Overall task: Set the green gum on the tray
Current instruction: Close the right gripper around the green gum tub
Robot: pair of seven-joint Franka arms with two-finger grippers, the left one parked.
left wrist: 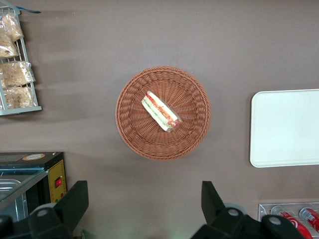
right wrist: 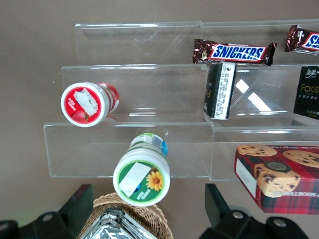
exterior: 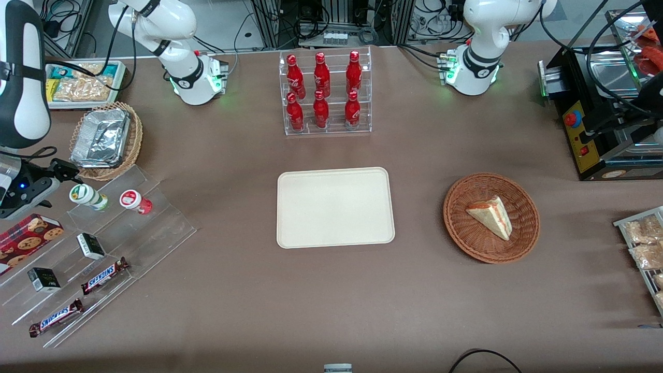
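The green gum (exterior: 87,196) is a small bottle with a white lid and a green-ringed label, standing on the top step of a clear acrylic shelf toward the working arm's end of the table. In the right wrist view the green gum (right wrist: 142,174) sits just ahead of my gripper (right wrist: 147,190). The fingers (right wrist: 76,203) are open wide and empty. In the front view my gripper (exterior: 58,172) hovers beside the gum, well above the shelf. The cream tray (exterior: 335,207) lies bare at the table's middle and also shows in the left wrist view (left wrist: 286,127).
A red gum bottle (exterior: 133,201) stands beside the green one. A wicker basket with a foil container (exterior: 106,137) stands close to my gripper. The shelf (exterior: 119,243) also holds Snickers bars (exterior: 103,275), small black boxes and a cookie box (exterior: 28,235). A cola rack (exterior: 325,93) and a sandwich basket (exterior: 491,217) flank the tray.
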